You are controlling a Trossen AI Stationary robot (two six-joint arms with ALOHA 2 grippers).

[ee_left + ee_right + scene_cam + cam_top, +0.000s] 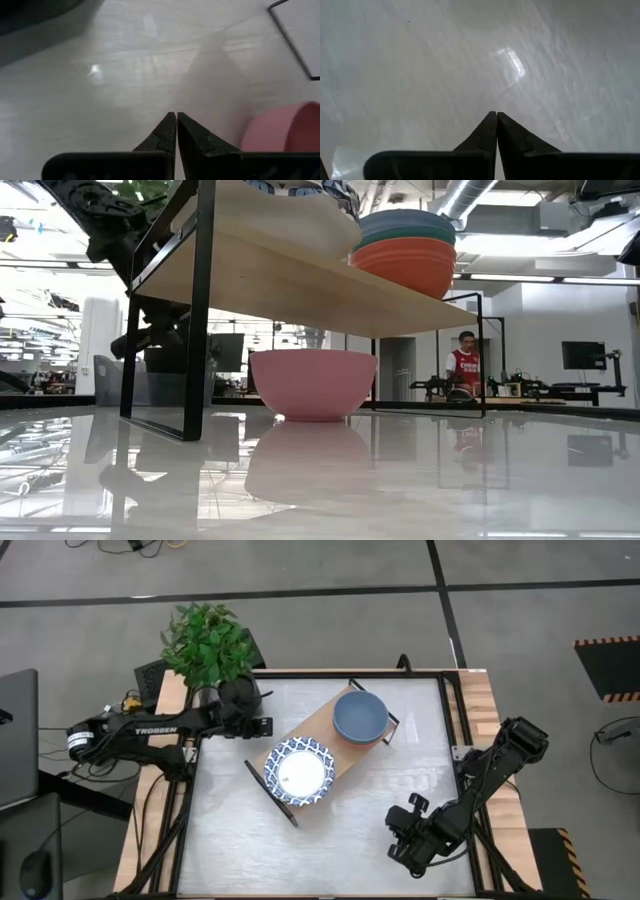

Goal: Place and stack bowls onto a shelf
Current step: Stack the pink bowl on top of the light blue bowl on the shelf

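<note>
The shelf, a light-wood board on a thin black frame, stands slantwise in the middle of the table. On it sit a white bowl with a blue-patterned rim and a stack of a blue, a green and a red bowl, blue on top. A pink bowl rests on the table under the board, and it also shows in the left wrist view. My left gripper is shut and empty beside the shelf's far left end, above the table. My right gripper is shut and empty over bare table at the near right.
A potted plant stands at the table's far left corner, close behind my left arm. The shelf's black legs stand around the pink bowl. Bare table lies in front of the shelf. A person sits far off in the room.
</note>
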